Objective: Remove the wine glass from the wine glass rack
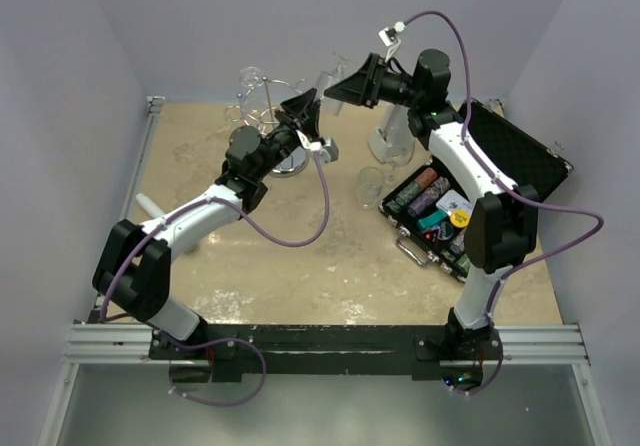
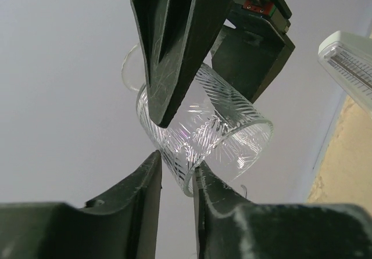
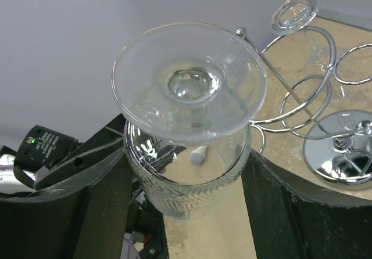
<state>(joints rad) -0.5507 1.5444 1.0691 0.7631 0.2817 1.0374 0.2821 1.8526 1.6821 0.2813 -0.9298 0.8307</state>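
While the right gripper clamps the wine glass by its patterned bowl, the left gripper has its jaws drawn narrow, pinching the bowl's rim wall. Glass hangs in the air between both arms, tilted, clear of the wine glass rack. Rack stands on the table, another glass hanging from it.

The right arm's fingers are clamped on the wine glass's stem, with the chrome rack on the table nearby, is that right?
Not the stem: the right wrist view shows the right arm's fingers clamped on the patterned bowl of the wine glass. The chrome rack is on the table nearby.
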